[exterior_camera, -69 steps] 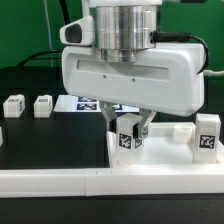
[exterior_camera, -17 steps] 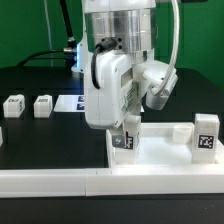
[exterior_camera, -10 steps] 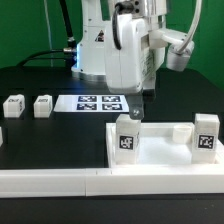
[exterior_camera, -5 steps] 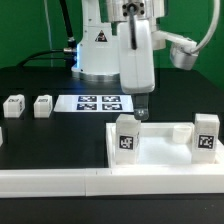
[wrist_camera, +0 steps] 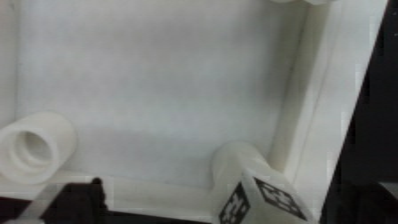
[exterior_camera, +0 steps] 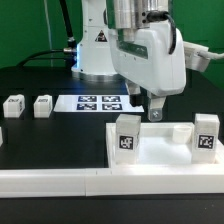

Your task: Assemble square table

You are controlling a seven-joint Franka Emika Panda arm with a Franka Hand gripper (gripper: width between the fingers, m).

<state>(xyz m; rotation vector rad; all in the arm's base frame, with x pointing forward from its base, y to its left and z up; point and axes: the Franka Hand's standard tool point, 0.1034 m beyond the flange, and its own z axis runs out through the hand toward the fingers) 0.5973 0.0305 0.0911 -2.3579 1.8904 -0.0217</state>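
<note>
The square table slab (exterior_camera: pixel 160 152) lies white and flat at the exterior view's lower right. One leg block (exterior_camera: pixel 126 137) stands upright on its near left corner and another (exterior_camera: pixel 207 133) on its right corner. Three loose leg blocks (exterior_camera: pixel 13 106) (exterior_camera: pixel 43 105) sit on the black table at the left. My gripper (exterior_camera: pixel 155 113) hangs just above the slab, behind and right of the standing leg, holding nothing. In the wrist view the slab (wrist_camera: pixel 160 90) fills the frame, with a round socket (wrist_camera: pixel 32 150) and the tagged leg (wrist_camera: pixel 263 192) below my open gripper (wrist_camera: pixel 217 210).
The marker board (exterior_camera: pixel 100 102) lies flat behind the slab. The long white L-shaped border wall (exterior_camera: pixel 60 181) runs along the front of the table. The arm's base (exterior_camera: pixel 95 50) stands at the back with cables beside it.
My gripper has let go of the near left leg, risen off it, turned about its axis and shifted slightly right. The leg stays upright on the slab corner.
</note>
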